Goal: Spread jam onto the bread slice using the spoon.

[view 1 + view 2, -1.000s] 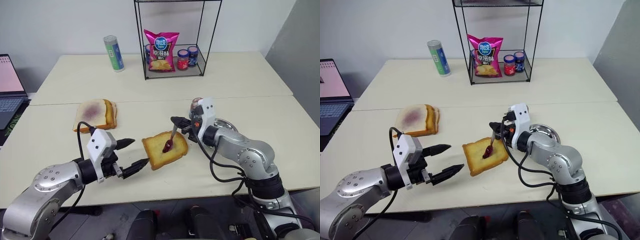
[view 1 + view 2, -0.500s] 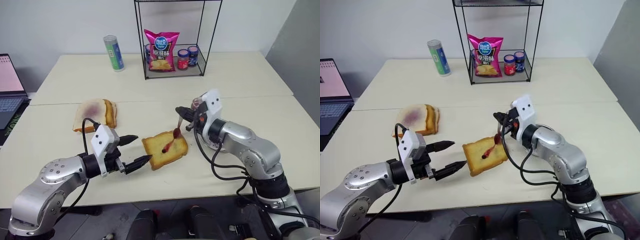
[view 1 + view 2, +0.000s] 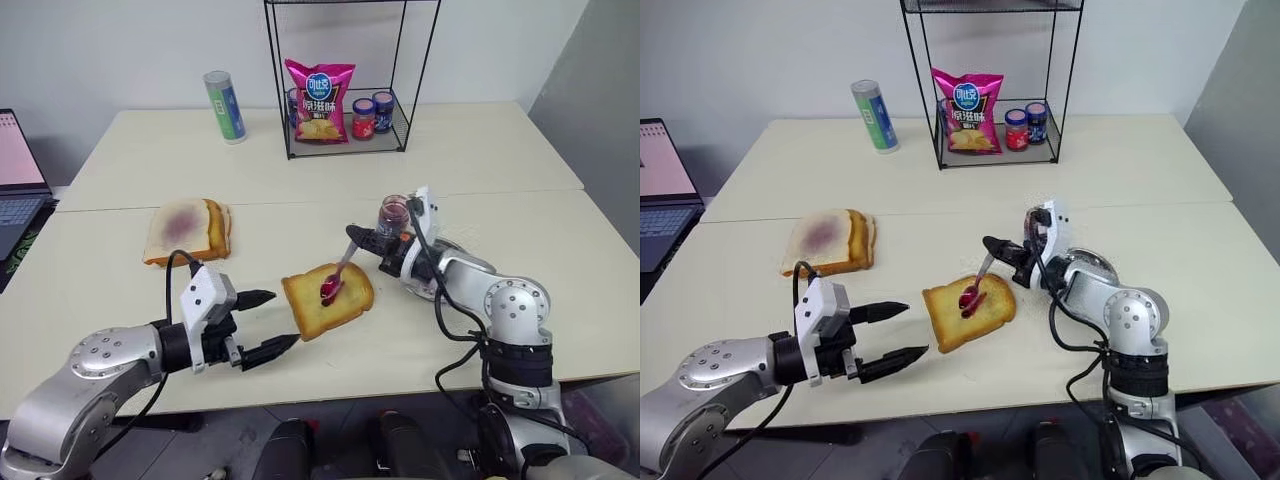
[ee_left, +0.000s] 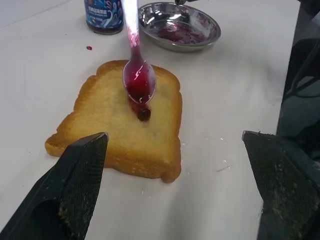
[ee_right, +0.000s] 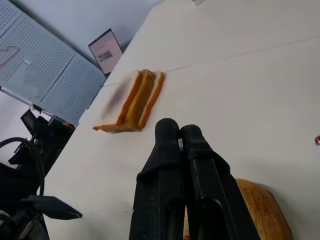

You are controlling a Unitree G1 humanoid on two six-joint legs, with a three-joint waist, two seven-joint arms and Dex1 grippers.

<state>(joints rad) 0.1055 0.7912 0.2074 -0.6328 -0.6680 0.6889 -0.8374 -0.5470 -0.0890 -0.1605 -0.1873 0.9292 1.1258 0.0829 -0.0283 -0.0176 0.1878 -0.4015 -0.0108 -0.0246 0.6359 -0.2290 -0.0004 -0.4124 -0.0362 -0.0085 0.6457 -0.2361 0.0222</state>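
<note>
Clamped on the spoon [image 3: 337,276], my right gripper [image 3: 362,242] has rolled since a second ago, bowl resting on the bread slice [image 3: 327,301], handle slanting up toward it (left gripper [image 3: 262,322] spread wide).

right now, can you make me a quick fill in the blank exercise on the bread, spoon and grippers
1. The right gripper is shut on the handle of the ____.
2. The spoon bowl, red with jam, rests on the ____ slice.
3. The left gripper waits beside the bread slice with its fingers ____.
4. The steel dish behind the bread holds smears of ____.

Missing words: spoon; bread; open; jam
</note>
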